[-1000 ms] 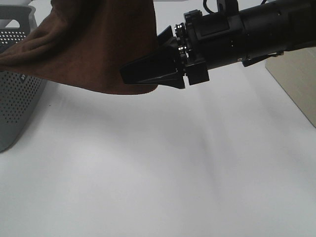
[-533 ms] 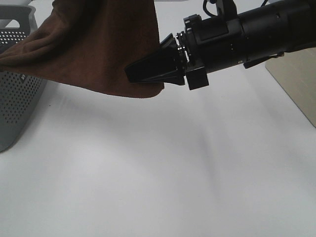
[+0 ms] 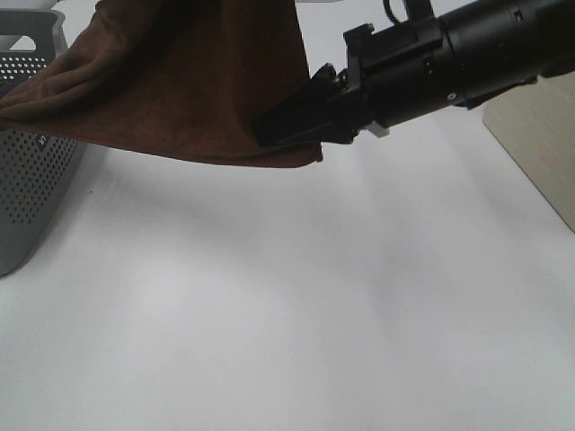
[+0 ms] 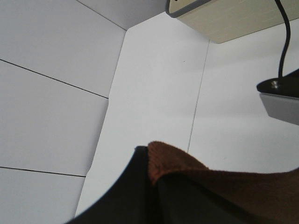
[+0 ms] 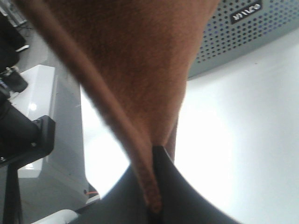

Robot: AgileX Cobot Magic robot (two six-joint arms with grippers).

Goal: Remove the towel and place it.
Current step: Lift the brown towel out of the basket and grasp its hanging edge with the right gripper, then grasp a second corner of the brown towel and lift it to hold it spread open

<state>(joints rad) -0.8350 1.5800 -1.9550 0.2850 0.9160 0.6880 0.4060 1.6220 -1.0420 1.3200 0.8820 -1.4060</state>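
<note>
Holding: we see both end effectors pinching the towel [image 3: 189, 81], which hangs in the air above the white desk [image 3: 287, 305].
Towel: dark reddish-brown plush cloth, filling the overhead view from 10 to 12 o'clock. Its top runs off the upper edge, and its lower hem sags in a shallow curve.
Right end effector [image 3: 269, 127]: black, reaching in from 2 o'clock on the right arm [image 3: 467, 54]. It is pressed together on the towel's lower right corner. In its wrist view, the towel [image 5: 140, 70] narrows down into the closed dark fingers [image 5: 168, 196].
Left end effector [image 4: 150, 184]: outside the overhead view. In its wrist view, we see it clamped on a ribbed corner of the towel [image 4: 224, 186].
Basket [image 3: 31, 171]: grey and perforated, at 9 o'clock on the desk. The towel's left end passes in front of its upper part, and we cannot tell whether they touch.
Box [image 3: 539, 144]: beige, at 3 o'clock, well apart from the towel.
</note>
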